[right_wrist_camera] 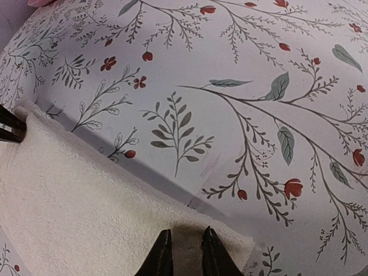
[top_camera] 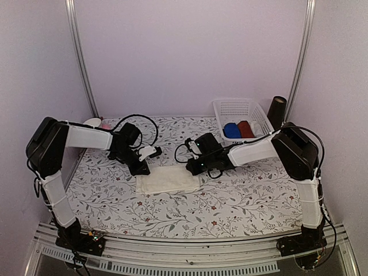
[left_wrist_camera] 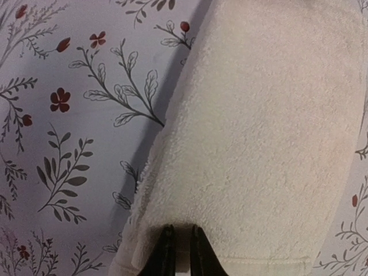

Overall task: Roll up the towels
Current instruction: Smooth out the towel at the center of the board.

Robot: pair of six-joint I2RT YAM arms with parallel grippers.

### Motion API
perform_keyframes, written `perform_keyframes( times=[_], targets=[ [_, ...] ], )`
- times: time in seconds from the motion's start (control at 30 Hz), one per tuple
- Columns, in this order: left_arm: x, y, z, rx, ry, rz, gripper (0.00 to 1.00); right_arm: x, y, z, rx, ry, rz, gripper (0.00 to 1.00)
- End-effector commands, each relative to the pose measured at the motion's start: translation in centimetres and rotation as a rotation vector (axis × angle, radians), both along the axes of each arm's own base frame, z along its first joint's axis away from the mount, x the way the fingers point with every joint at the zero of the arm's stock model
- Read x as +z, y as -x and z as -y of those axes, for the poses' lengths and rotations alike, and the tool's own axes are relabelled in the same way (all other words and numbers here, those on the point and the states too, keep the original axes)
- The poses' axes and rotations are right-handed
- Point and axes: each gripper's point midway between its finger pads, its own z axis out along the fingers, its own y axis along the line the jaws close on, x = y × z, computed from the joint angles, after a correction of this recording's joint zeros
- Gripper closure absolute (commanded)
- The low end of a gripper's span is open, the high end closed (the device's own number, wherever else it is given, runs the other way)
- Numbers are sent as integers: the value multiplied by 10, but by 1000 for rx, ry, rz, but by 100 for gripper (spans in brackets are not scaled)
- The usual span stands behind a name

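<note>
Cream towel (top_camera: 168, 179) lies flat mid-table (top_camera: 241, 201), its long axis running left to right between the arms. The left gripper (left_wrist_camera: 179, 231) is closed to a thin gap on the far left corner and the right gripper (right_wrist_camera: 186, 234) pinches the far right corner, so I think the roll must go toward the near edge. The blue towel (top_camera: 232, 130) sits in the basket (top_camera: 221, 104), far right, partly hidden. How deep the cloth sits in the jaws I cannot tell

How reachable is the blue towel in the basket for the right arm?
Probably yes, once it lets go: the right hand is pinching the cream towel, and the blue towel lies uncovered in the basket nearby.
</note>
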Motion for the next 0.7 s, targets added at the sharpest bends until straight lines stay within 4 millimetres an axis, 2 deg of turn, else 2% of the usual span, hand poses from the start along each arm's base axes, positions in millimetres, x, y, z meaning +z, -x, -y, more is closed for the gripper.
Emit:
perform_keyframes(
  times=[0.0, 0.13, 0.23, 0.3, 0.4, 0.5, 0.53, 0.67],
  targets=[
    [-18, -3, -13, 27, -51, 7, 89, -14, -9, 9, -58, 36, -15, 83],
    [-33, -2, -19, 40, -88, -11, 88, -15, -8, 6, -47, 33, -21, 83],
    [-30, -5, -19, 44, -89, 5, 85, -4, -8, 7, -36, 29, -1, 83],
    [-22, -10, -18, 46, -79, 29, 75, 6, -7, 9, -26, 31, 20, 82],
    [-6, -20, -16, 51, -77, 87, 67, 28, -5, 15, -16, 39, 63, 72],
    [9, -29, -15, 54, -65, 136, 49, 49, -1, 26, -14, 47, 108, 61],
    [16, -31, -14, 55, -57, 153, 40, 59, 1, 31, -18, 50, 129, 57],
    [43, -30, -12, 54, -17, 209, 20, 79, 4, 56, -69, 97, 193, 39]
  ],
)
